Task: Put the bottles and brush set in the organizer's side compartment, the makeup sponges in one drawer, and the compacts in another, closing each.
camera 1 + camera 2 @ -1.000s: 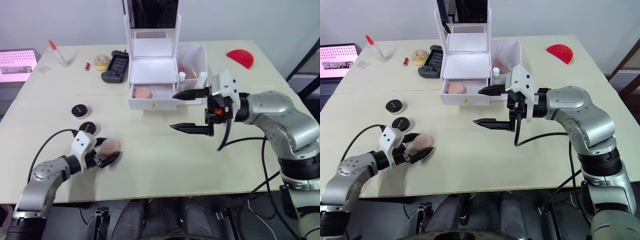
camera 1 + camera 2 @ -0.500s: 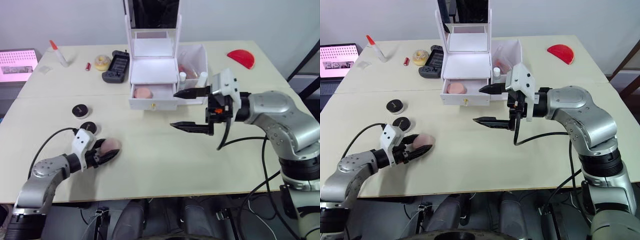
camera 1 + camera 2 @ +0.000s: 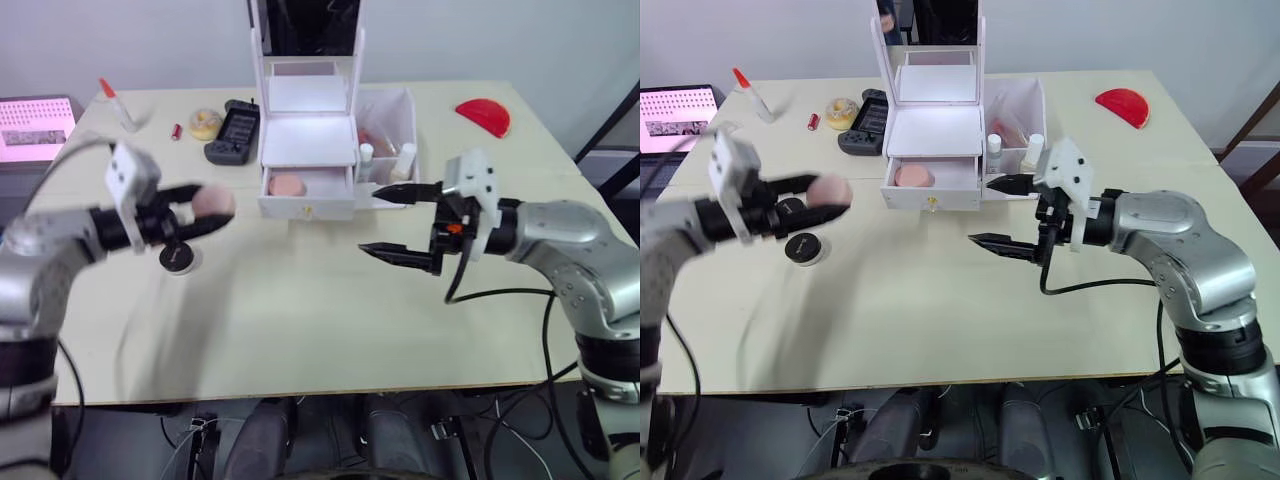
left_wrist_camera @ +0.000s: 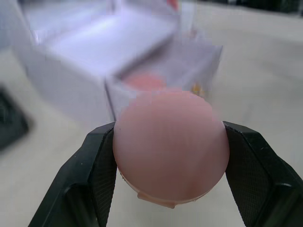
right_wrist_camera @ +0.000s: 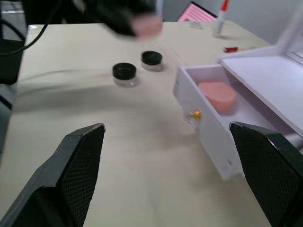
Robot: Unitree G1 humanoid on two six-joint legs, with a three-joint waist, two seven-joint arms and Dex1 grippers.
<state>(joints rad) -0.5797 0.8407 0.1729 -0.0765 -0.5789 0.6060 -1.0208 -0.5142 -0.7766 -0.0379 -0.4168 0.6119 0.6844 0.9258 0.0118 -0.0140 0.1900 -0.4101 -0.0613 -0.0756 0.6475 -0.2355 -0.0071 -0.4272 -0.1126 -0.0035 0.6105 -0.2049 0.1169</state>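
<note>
I am gripping a pink sponge between the fingers of my left gripper, raised over the table to the left of the organizer. The second sponge is lying in the open drawer ahead of that gripper. One compact is sitting on the table just below the gripper; in the right wrist view both compacts are standing side by side beneath it. My right gripper is hovering released, fingers spread wide, just right of the drawer front. Two bottles are standing in the side compartment, just beyond its upper finger.
</note>
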